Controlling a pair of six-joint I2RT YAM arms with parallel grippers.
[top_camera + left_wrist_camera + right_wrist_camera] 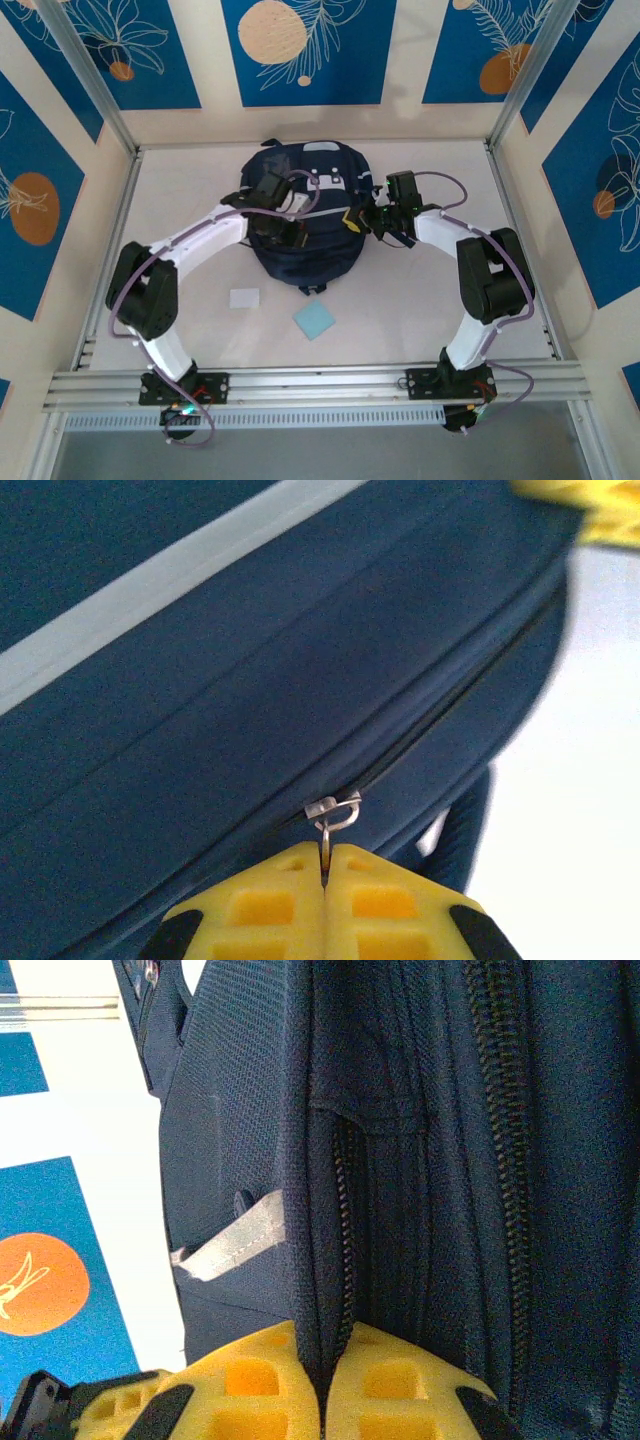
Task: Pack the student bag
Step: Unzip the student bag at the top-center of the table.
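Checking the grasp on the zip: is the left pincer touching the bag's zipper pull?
Touching. The left wrist view shows the left pincer shut on the metal zipper pull of the student bag.

- Your student bag [300, 262] is a large navy-blue backpack lying flat mid-table, closer to the far edge than the near one.
- A light grey stripe [170, 590] crosses its fabric diagonally.
- A small metal zipper pull [335, 815] sits on a zip seam.
- Dark zip teeth [500, 1110] run along its side.
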